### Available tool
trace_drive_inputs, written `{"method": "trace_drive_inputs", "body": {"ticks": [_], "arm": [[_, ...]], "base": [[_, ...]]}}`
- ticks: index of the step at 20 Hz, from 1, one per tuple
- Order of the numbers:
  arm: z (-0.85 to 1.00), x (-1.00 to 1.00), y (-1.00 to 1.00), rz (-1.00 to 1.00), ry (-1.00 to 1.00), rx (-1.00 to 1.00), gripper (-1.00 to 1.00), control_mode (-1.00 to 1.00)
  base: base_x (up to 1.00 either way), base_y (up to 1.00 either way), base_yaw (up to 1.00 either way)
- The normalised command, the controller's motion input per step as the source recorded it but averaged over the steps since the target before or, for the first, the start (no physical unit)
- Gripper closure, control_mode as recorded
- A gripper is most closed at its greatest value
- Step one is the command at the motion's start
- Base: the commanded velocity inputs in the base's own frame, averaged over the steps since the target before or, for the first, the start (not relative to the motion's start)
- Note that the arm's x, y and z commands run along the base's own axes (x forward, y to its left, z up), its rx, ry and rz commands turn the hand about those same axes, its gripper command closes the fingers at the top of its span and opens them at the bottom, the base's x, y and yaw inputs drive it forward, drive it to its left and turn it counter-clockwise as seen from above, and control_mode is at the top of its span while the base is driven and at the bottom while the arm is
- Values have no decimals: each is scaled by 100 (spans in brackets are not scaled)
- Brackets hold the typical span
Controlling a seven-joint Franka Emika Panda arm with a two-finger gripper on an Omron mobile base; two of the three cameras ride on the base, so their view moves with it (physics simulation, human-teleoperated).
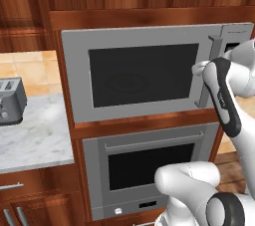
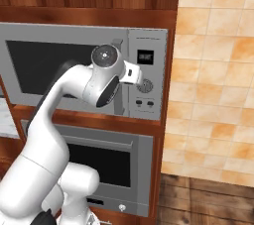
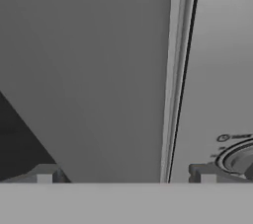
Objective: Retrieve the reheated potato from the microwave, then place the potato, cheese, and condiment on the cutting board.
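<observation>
The microwave [image 1: 142, 73] filled the upper middle of the left base view, its door shut and its dark window showing nothing clear inside. The arm rose from the lower right and reached to the door's right edge, covering part of the handle [image 1: 215, 53] and the panel beyond it. In the right base view the wrist hid the handle, with the display [image 2: 145, 57] and dial [image 2: 144, 86] just right of it. The fingers [image 3: 126, 177] stood spread wide, their tips low in the hand view on either side of the door's edge seam, holding nothing. The dial was cut off at that frame's lower right. An oven [image 1: 149, 168] sat below the microwave, partly behind the arm. A toaster [image 1: 11, 100] stood on the counter [image 1: 35, 140] at the left edge, cropped.
</observation>
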Motion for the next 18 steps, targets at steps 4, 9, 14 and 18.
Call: {"method": "trace_drive_inputs", "body": {"ticks": [4,9,14,18], "arm": [[-15,42,8,0,-1,3,100,-100],[-22,41,9,-5,1,11,100,-100],[-24,-23,26,-2,0,16,100,-100],[-18,-67,36,0,0,3,100,-100]], "base": [[0,0,0],[0,0,0],[0,0,0],[0,0,0]]}}
